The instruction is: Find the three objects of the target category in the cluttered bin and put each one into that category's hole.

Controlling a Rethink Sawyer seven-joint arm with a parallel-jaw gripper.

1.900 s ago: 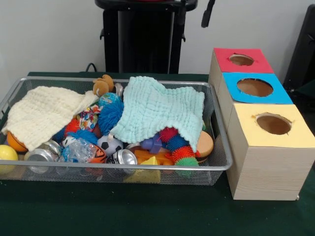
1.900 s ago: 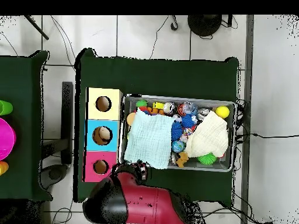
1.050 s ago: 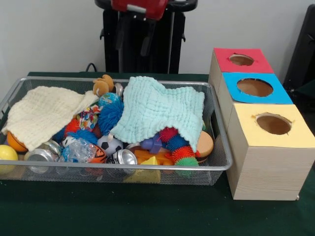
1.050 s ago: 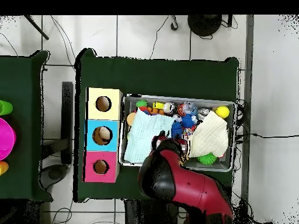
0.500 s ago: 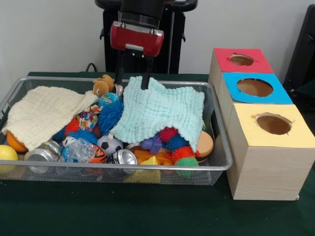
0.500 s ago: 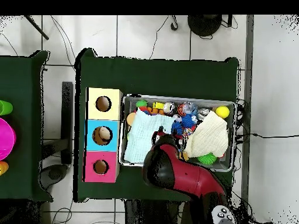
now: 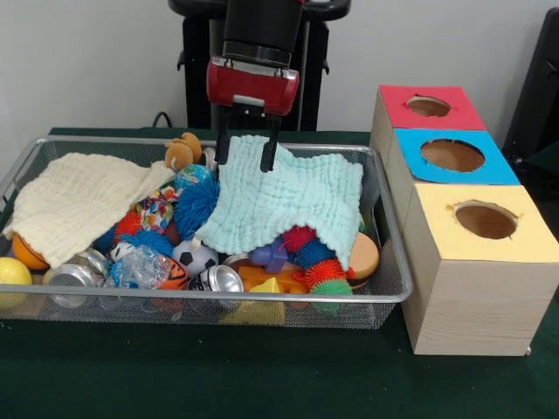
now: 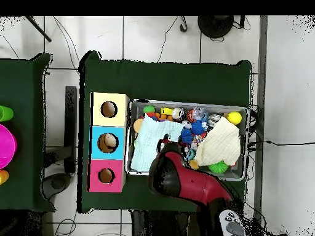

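The wire mesh bin (image 7: 218, 297) lies on the green table, full of clutter; it also shows in the overhead view (image 8: 184, 103). My gripper (image 7: 245, 151) hangs open over the far edge of the mint-green cloth (image 7: 288, 196), with its fingertips (image 7: 222, 150) above the cloth's surface. One blotched cloth piece (image 7: 157, 209) peeks out between the cream cloth (image 7: 79, 201) and a blue spiky ball (image 7: 196, 202). No other blotched pieces show. The yellow-surround hole (image 7: 486, 220) tops the nearest wooden box, right of the bin, and also shows in the overhead view (image 8: 109, 109). In the overhead view my arm (image 8: 169, 169) covers the gripper.
Blue-surround hole (image 7: 452, 154) and red-surround hole (image 7: 428, 106) stand behind the yellow one. The bin also holds a brown plush toy (image 7: 182, 150), metal cans (image 7: 223, 279), a soccer ball (image 7: 194, 256), spiky balls (image 7: 321, 269) and a yellow ball (image 7: 13, 271).
My arm has come in from its drawn-back place and lowered the gripper over the far edge of the mint-green cloth. The things in the bin have not moved.
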